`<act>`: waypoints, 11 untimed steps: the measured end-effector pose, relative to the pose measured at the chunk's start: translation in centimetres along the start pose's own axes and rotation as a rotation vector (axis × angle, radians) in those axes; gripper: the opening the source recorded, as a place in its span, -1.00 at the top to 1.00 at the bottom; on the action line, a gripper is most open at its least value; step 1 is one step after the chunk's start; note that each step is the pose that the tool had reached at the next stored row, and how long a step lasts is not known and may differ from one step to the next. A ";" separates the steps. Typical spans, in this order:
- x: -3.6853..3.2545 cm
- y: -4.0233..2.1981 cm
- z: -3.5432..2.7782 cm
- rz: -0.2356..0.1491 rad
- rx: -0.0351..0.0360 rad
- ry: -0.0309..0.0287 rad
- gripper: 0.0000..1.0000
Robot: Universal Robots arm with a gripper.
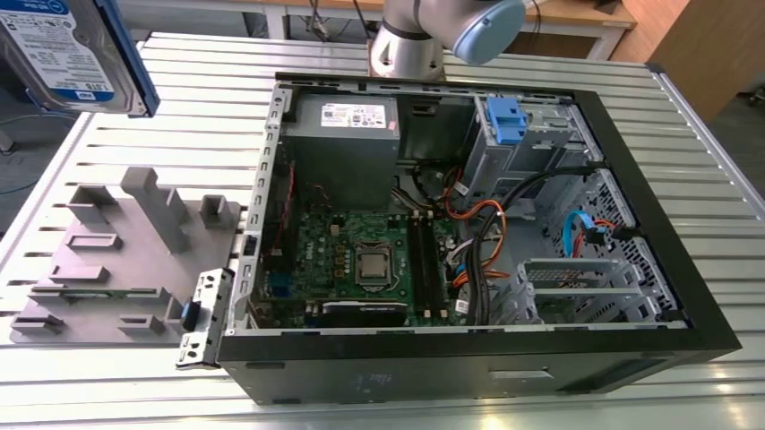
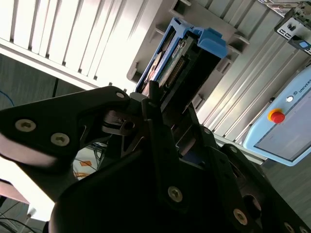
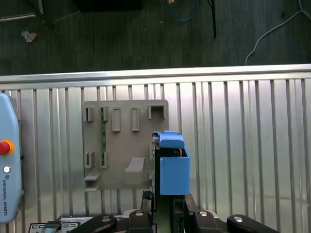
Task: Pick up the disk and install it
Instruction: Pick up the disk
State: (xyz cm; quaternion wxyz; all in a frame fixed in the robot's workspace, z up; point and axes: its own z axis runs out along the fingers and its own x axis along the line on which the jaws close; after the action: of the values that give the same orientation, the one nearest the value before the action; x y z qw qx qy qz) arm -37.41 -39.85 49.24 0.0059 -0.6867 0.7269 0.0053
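Evidently the tool (image 3: 167,201) is clamped on the disk (image 1: 72,55): in both wrist views its black fingers (image 2: 158,121) press against the drive's flanks, and the blue side rails stick out beyond them. Gripping it by one end looks deliberate, since that leaves the far end free to lead.

In the exterior view the disk hangs in the air at about ten o'clock from the open computer case (image 1: 478,367), label showing. It sits well above the grey fixture (image 1: 120,260), which rests on the slatted counter (image 1: 669,134) at the case's nine o'clock. That height probably keeps the drive clear of the fixture's posts and the case walls. The case lies on its side with the panel off (so everything inside faces upward and can be reached from above). The fixture sits just beside it, I would judge, to keep parts close at hand.

Inside the case, the power supply (image 1: 347,121) is at about ten to eleven o'clock and a bare blue clip (image 1: 504,121) marks the drive cage at one o'clock. No drive sits in that cage, so the installing is not yet done.

By count there is one disk, one tool on one arm (image 1: 413,45), one case, one fixture, one power supply, one blue clip and one pendant (image 3: 7,165) lying on the counter
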 end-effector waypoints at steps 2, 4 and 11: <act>-0.02 -0.32 0.00 0.000 0.0000 0.0000 0.31; -0.04 -0.66 0.01 0.000 0.0001 0.0000 0.31; -0.10 -1.83 0.02 0.000 0.0001 0.0000 0.31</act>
State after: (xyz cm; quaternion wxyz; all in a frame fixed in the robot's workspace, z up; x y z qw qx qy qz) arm -35.58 -39.85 49.22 0.0059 -0.6867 0.7269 0.0053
